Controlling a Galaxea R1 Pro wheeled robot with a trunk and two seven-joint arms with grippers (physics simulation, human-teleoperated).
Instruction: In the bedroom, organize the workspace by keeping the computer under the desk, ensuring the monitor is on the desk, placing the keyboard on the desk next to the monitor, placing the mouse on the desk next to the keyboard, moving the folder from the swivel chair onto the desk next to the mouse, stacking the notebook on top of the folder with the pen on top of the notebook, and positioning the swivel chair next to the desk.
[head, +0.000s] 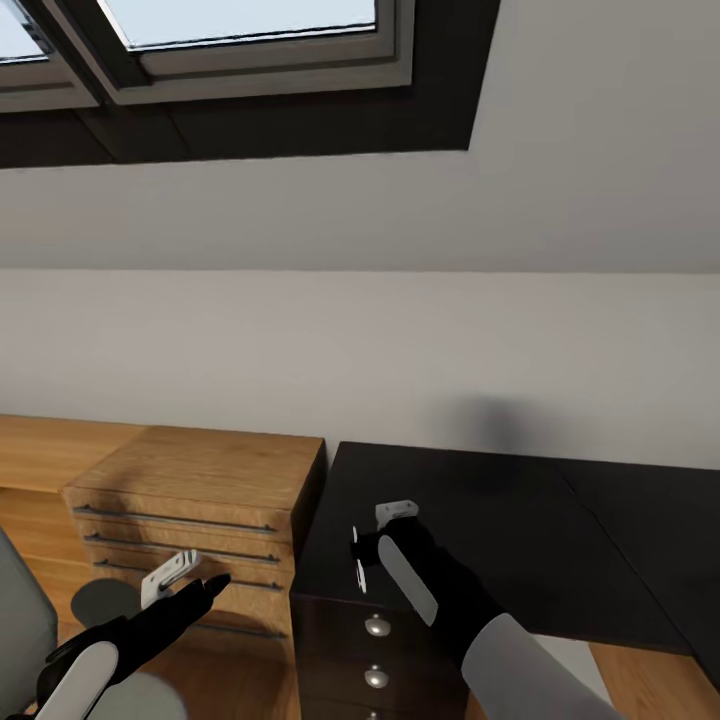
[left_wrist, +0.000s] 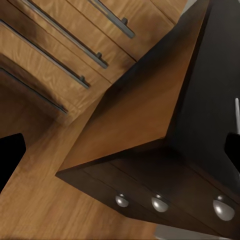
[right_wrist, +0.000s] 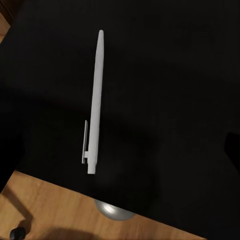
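pen (right_wrist: 95, 105): white, with clip, lying flat and alone on a black glossy top, seen in the right wrist view; not held, nothing touching it.
black top (head: 520, 540): the dark surface below the right arm, with a knobbed drawer stack (head: 375, 650) under its front edge; judged to be part of the bench, not certain.
right hand (head: 385, 540): over the black top near its front-left corner, above the pen as judged from the wrist view; spread or pressed together cannot be told, nothing seen pinched.
left hand (head: 170, 580): in front of the light-wood drawer unit (head: 190, 500), empty as far as seen; finger gap cannot be told.
chair (head: 20, 620): a grey padded edge at the lower left of the head view, close to the drawer unit; final position beside the bench not confirmed.
done: nothing confirmed; pen is on a dark top but not on a notebook.
left: pen to be picked up and laid on the notebook-on-folder stack; that stack, monitor, keyboard, mouse and computer placement all unverified from here.
next (judgement): pen lies flat and thin, so a low, careful pinch across the barrel is called for.
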